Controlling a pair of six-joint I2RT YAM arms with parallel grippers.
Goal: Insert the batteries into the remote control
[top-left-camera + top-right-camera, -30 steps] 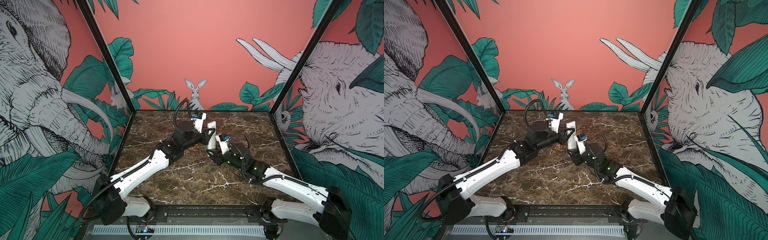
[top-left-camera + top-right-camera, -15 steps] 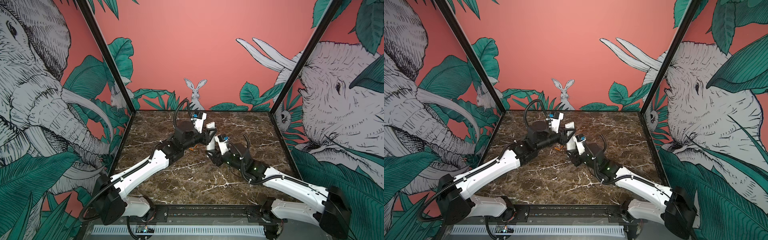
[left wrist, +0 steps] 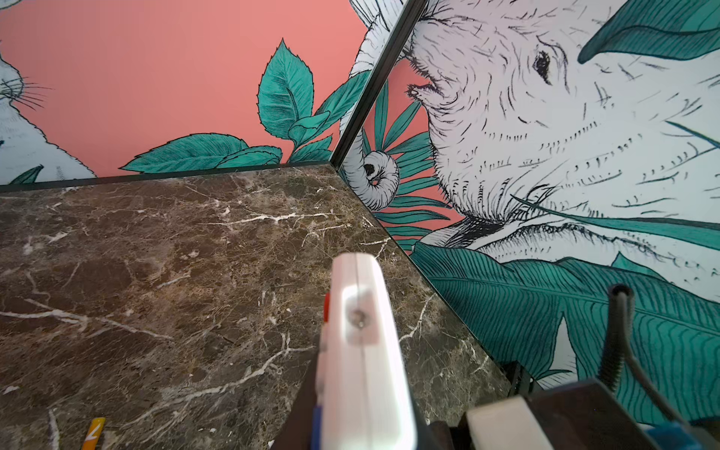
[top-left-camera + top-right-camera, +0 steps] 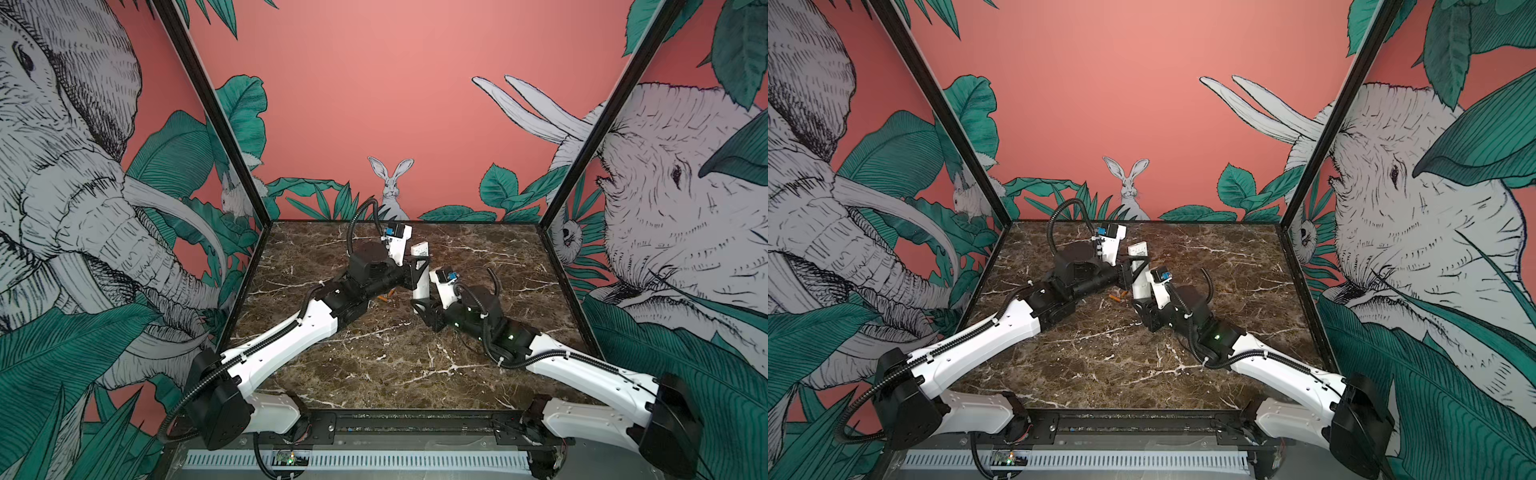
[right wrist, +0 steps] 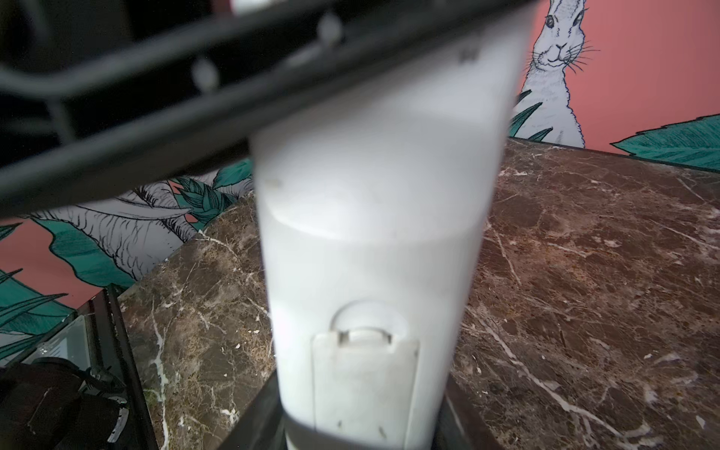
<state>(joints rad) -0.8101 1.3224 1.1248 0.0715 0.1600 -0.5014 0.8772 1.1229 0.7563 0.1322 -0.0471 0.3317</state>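
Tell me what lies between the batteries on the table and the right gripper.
Only bare marble table separates the batteries from the right gripper; both top views show it.

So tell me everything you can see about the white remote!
The remote control is long, slim and white, like plastic. It stands nearly upright in the air above the marble table. The right gripper clamps its lower end; the left gripper pinches its upper part with its fingers. Its plain back shows a battery cover, shut. A red button peeks out near its top end.
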